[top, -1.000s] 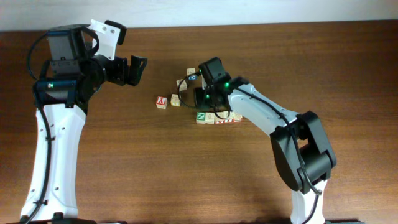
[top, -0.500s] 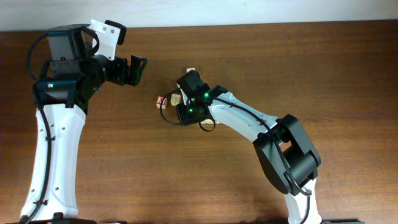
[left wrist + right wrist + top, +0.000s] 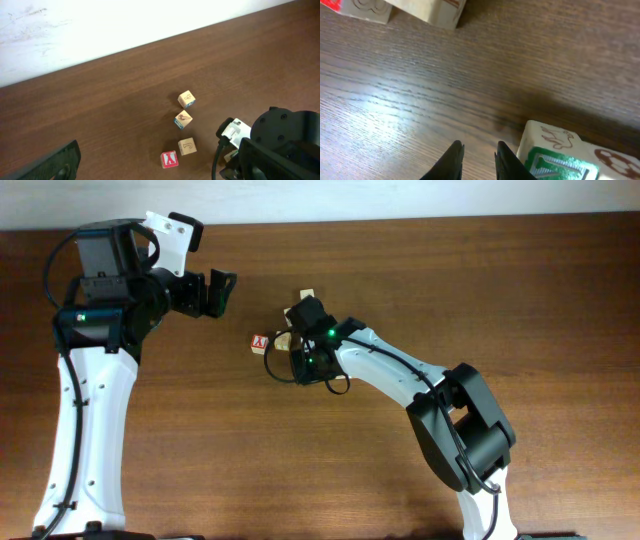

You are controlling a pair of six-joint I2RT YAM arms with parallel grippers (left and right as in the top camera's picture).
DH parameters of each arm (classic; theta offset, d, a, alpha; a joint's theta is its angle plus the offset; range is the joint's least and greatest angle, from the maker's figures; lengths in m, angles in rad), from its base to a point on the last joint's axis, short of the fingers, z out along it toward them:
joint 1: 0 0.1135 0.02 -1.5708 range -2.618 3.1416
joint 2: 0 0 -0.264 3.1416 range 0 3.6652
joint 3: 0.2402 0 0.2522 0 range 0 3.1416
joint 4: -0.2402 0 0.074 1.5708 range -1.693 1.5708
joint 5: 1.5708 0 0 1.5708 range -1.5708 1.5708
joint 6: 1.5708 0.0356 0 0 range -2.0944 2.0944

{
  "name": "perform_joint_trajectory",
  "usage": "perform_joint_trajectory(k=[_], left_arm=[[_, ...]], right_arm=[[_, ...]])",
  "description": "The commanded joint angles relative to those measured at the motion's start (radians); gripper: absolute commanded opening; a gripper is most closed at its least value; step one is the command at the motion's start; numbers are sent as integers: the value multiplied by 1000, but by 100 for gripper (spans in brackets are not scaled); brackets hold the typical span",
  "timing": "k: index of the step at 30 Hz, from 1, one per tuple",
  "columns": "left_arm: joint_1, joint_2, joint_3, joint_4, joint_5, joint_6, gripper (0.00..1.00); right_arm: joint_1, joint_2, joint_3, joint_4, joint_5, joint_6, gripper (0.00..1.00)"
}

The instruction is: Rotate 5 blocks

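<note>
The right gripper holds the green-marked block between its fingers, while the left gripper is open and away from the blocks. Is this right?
Not quite. The right gripper holds nothing: its fingers are empty, and the green-marked block lies beside them, as the right wrist view shows. The left gripper is indeed open, away from the blocks.

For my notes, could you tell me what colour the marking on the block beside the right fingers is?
Green on the block, clearest in the right wrist view.

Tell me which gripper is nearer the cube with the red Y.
Right. The right gripper sits just to the side of the red Y cube, low over the table among the blocks. The left gripper hangs open farther off, toward the table's back edge.
</note>
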Motion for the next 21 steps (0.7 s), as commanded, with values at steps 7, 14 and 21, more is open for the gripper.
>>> perform_joint_trajectory(k=[7,14,21], left_arm=[[5,9,19,1,11,-6,99],[5,9,19,1,11,-6,99],[5,9,19,1,11,-6,99]], right_arm=[[-10,4,46,-21,39,-5,24],[-19,-2,178,-65,77,0,20],[-47,14,175,-71,173,32,19]])
